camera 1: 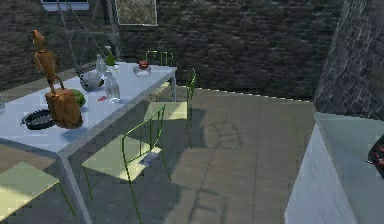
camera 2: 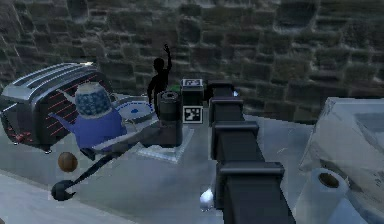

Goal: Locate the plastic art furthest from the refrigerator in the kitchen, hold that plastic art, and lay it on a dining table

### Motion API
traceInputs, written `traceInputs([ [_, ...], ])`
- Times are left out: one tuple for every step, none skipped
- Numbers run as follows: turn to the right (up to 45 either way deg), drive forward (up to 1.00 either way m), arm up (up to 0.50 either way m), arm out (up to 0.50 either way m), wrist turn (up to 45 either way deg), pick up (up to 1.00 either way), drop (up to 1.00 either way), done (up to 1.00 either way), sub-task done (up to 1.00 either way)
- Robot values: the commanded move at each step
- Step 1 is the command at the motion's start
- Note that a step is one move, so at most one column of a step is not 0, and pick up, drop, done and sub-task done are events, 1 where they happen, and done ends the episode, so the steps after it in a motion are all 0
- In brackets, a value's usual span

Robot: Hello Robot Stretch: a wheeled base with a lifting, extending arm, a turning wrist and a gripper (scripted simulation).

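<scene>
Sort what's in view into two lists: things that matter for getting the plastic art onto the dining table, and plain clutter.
Job: dark figurine at the gripper (held or not, cannot tell); dining table.
Clutter: toaster; paper towel roll; green chairs; bottle on the table.

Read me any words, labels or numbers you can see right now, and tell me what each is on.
No text can be read in either view.
On the arm's white squares: black marker patterns, not words or numbers.
On the wall picture: too blurred to tell whether it carries any print.
On the toaster: no label that can be made out.
</scene>
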Motion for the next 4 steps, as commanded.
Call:
traceInputs([
  [0.0, 0.0, 0.0, 0.0, 45.0, 0.0, 0.0, 0.0, 0.0],
  [0.0, 0.0, 0.0, 0.0, 39.0, 0.0, 0.0, 0.0, 0.0],
  [0.0, 0.0, -0.16, 0.0, 0.0, 0.0, 0.0, 0.0, 0.0],
  [0.0, 0.0, 0.0, 0.0, 0.0, 1.0, 0.0, 0.0, 0.0],
])
